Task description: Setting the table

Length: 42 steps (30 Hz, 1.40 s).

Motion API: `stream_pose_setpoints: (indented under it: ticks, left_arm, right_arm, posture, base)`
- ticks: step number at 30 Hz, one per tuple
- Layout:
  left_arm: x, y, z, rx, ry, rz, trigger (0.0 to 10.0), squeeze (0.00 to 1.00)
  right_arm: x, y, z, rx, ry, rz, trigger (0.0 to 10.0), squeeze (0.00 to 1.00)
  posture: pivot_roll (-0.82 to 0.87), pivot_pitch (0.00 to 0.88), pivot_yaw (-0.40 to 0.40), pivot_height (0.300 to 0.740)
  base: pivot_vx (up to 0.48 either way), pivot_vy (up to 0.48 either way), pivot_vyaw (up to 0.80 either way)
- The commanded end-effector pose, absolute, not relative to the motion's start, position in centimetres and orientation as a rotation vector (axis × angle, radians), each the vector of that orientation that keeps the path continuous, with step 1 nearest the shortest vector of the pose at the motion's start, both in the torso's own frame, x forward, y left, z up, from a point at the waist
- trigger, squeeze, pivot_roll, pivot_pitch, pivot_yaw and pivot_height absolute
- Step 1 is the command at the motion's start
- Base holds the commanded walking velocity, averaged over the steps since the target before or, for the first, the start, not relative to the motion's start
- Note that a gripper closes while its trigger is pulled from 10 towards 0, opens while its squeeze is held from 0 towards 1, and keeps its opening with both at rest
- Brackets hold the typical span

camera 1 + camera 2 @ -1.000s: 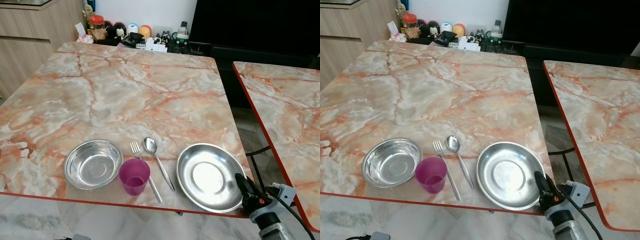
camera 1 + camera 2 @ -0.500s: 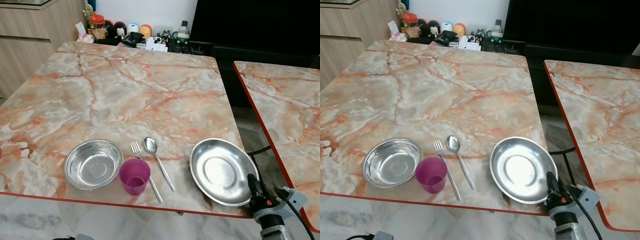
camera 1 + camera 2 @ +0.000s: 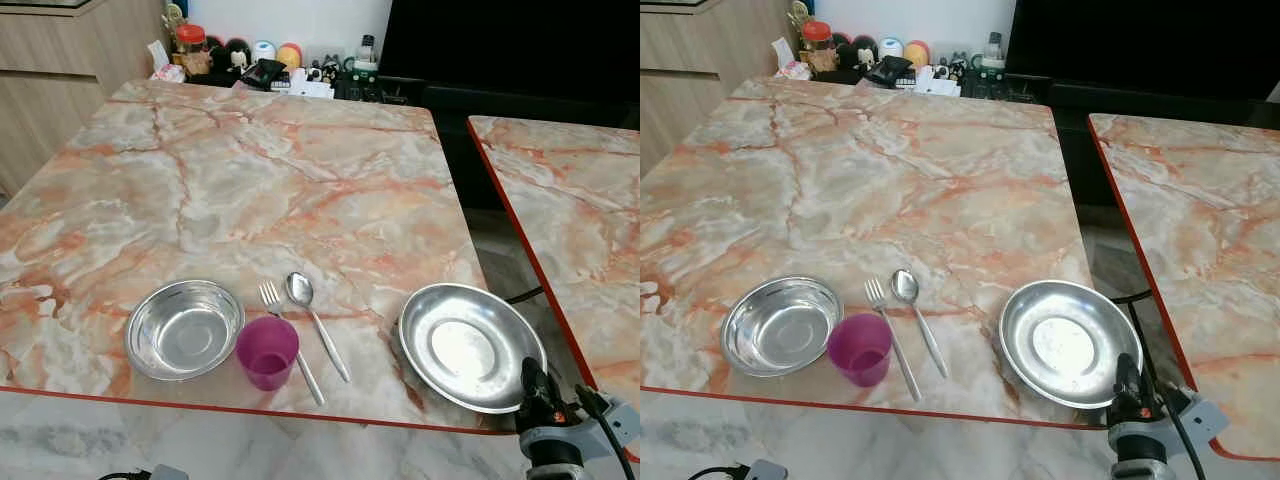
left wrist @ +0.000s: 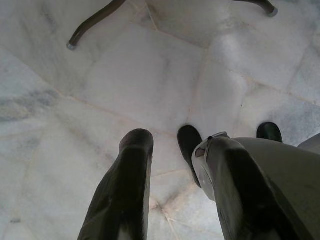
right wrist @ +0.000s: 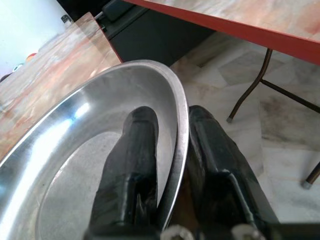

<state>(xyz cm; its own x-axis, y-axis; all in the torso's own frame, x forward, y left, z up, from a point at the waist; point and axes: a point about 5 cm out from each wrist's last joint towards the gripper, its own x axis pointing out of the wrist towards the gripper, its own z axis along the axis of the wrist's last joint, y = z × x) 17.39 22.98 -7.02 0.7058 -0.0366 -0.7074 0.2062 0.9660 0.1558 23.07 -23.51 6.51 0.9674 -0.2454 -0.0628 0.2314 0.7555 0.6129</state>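
the right gripper [image 3: 1127, 385] is clamped on the near rim of the steel plate [image 3: 1068, 340], one finger inside the dish and one outside — the right wrist view shows the rim pinched between them. the plate sits at the table's [image 3: 300, 180] near right corner, its right edge seemingly overhanging a little, though that is hard to judge from this angle. to do this well, keep the plate level and low, slide or carry it without letting the thin rim slip, and set it fully on the marble. the bowl [image 3: 185, 328], purple cup [image 3: 267, 351], fork [image 3: 290, 340] and spoon [image 3: 316, 323] lie well to its left. the left gripper [image 4: 175, 195] hangs over the floor, fingers parted.
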Motion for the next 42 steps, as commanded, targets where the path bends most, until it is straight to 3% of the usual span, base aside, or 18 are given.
stream_pose_setpoints:
  ticks: [1, 2, 3, 4, 12, 13, 22, 23, 28, 29, 30, 42]
  left_arm:
    - [16.7, 22.8, -7.4, 0.241, 0.801, -0.153, 10.0, 0.00]
    - [16.7, 22.8, -7.4, 0.241, 0.800, -0.152, 10.0, 0.00]
    - [16.7, 22.7, -7.4, 0.240, 0.799, -0.151, 10.0, 0.00]
    - [16.7, 22.8, -7.4, 0.241, 0.799, -0.152, 10.0, 0.00]
    - [16.7, 23.1, -7.3, 0.250, 0.800, -0.147, 10.0, 0.00]
    - [16.7, 23.1, -7.3, 0.253, 0.799, -0.147, 10.0, 0.00]
    - [17.1, 23.2, -7.1, 0.275, 0.783, -0.159, 10.0, 0.00]
    - [17.2, 23.2, -7.0, 0.278, 0.782, -0.159, 10.0, 0.00]
    - [17.2, 23.3, -7.0, 0.277, 0.779, -0.156, 10.0, 0.00]
    - [17.2, 23.3, -7.0, 0.277, 0.779, -0.155, 10.0, 0.00]
    - [17.2, 23.3, -7.0, 0.277, 0.779, -0.155, 10.0, 0.00]
    - [17.0, 23.3, -7.1, 0.273, 0.785, -0.153, 10.0, 0.00]
  right_arm:
    - [22.8, -24.0, 6.8, 0.674, -0.021, -0.297, 10.0, 0.00]
    - [22.9, -24.0, 6.9, 0.683, -0.023, -0.306, 10.0, 0.00]
    - [22.9, -24.0, 6.9, 0.700, -0.027, -0.329, 10.0, 0.96]
    - [22.9, -23.9, 7.1, 0.696, -0.028, -0.329, 10.0, 1.00]
    - [22.7, -23.5, 7.4, 0.700, -0.025, -0.343, 10.0, 1.00]
    - [22.7, -23.4, 7.4, 0.701, -0.022, -0.345, 10.0, 0.00]
    - [22.3, -23.9, 8.3, 0.782, -0.063, -0.416, 10.0, 0.00]
    - [22.3, -24.0, 8.6, 0.808, -0.071, -0.429, 10.0, 1.00]
    - [22.3, -23.6, 9.4, 0.923, -0.073, -0.385, 10.0, 1.00]
    - [22.3, -23.6, 9.5, 0.920, -0.068, -0.383, 10.0, 0.66]
    - [22.3, -23.7, 9.6, 0.925, -0.065, -0.382, 10.0, 0.00]
    - [22.4, -25.0, 9.3, 0.903, 0.062, -0.398, 10.0, 0.00]
  posture:
    - [0.09, 0.146, -0.090, 0.740]
    - [0.09, 0.146, -0.090, 0.740]
    - [0.09, 0.145, -0.091, 0.740]
    - [0.09, 0.145, -0.089, 0.740]
    - [0.09, 0.148, -0.085, 0.740]
    - [0.09, 0.148, -0.085, 0.740]
    - [0.09, 0.149, -0.082, 0.740]
    - [0.09, 0.148, -0.081, 0.740]
    - [0.09, 0.150, -0.079, 0.740]
    - [0.09, 0.150, -0.079, 0.740]
    - [0.08, 0.150, -0.079, 0.740]
    - [0.09, 0.150, -0.085, 0.740]
  base:
    - [0.000, 0.000, 0.00]
    - [0.000, 0.000, 0.00]
    - [0.000, 0.000, 0.00]
    - [0.000, 0.000, 0.00]
    - [0.000, 0.000, 0.00]
    - [0.000, 0.000, 0.00]
    - [0.000, 0.000, 0.00]
    - [0.000, 0.000, 0.00]
    - [0.000, 0.000, 0.00]
    - [0.000, 0.000, 0.00]
    - [0.000, 0.000, 0.00]
    - [0.000, 0.000, 0.00]
